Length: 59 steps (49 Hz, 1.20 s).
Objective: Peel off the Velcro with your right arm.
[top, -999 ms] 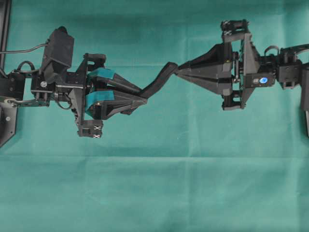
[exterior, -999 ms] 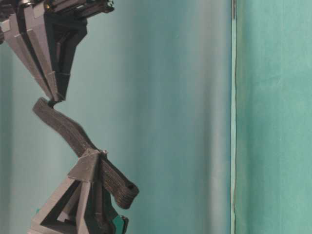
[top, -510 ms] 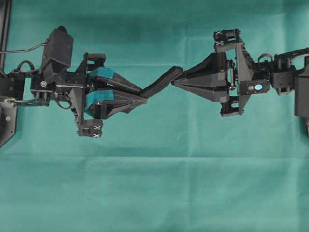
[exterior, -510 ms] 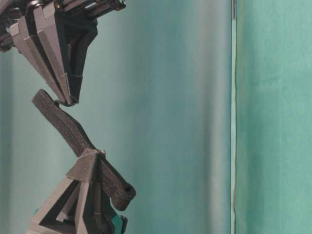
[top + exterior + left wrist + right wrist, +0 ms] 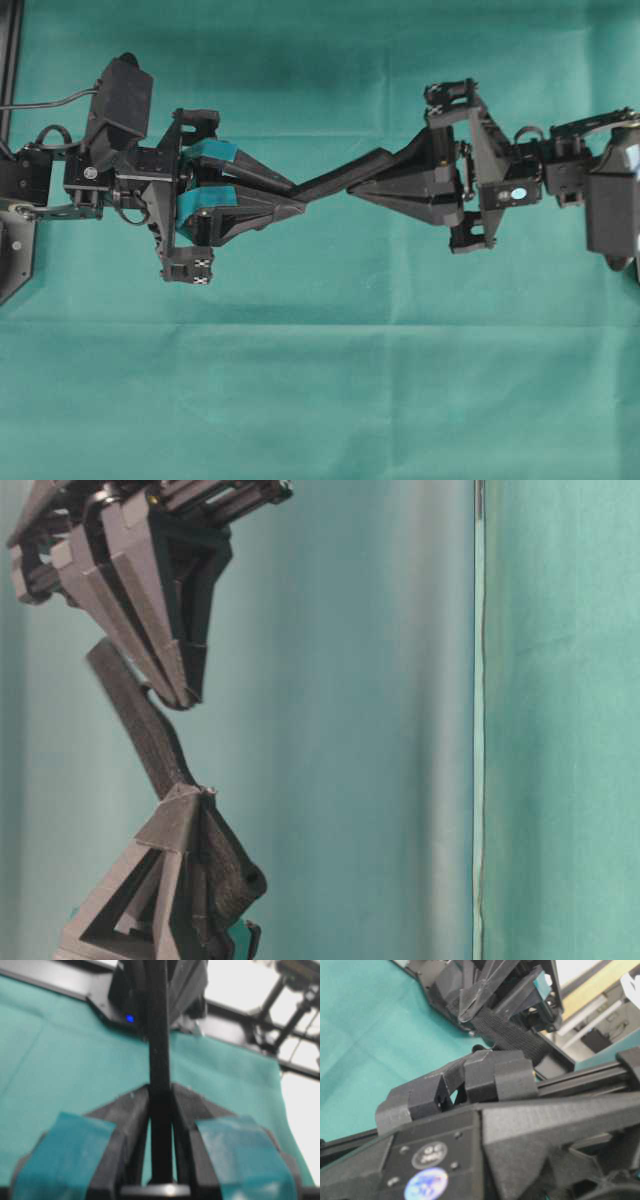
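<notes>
Green cloth covers the desk, above whose far middle the soft, light Velcro [image 5: 335, 177] spans clenched left jaws [image 5: 297, 195] and right jaws [image 5: 352, 188] closed beside its free end, likely the best hold.

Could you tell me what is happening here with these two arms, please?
The left gripper, the one with teal pads, is clamped on a black Velcro strip and holds it up above the green cloth. The right gripper, all black, has its fingertips closed at the strip's free end. The strip runs nearly straight between the two grippers. It is already partly peeled apart.
</notes>
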Motion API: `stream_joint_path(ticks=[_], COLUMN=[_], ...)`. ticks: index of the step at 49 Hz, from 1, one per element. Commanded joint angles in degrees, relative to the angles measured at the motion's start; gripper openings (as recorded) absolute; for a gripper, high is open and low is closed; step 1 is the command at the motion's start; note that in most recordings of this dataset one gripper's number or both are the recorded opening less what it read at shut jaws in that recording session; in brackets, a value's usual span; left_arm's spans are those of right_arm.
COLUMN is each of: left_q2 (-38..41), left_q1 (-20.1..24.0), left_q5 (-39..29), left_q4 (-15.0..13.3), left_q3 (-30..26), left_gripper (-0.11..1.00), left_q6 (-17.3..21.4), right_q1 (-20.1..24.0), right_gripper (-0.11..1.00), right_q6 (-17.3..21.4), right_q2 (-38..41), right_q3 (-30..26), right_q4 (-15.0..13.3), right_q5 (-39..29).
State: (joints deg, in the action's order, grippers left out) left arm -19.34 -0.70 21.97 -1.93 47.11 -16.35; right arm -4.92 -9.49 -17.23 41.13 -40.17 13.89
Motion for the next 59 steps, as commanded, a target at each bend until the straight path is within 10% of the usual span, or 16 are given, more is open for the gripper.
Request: stream_joint_path(ticks=[1,59], left_q2=[-0.4,-0.4], left_q1=[0.4,0.4], left_q5=[0.6,0.7], left_q4=[0.2,0.2], left_q3=[-1.8,-1.9], left_gripper=[0.13,0.13], left_q6=[0.2,0.2], right_q1=[0.4,3.1], right_gripper=[0.09,0.09], right_q6=[0.1,-0.3], right_q2=[0.4,5.6], right_q3=[-1.8,-4.6], right_q4=[0.2,0.0], right_q5=[0.4,-1.0])
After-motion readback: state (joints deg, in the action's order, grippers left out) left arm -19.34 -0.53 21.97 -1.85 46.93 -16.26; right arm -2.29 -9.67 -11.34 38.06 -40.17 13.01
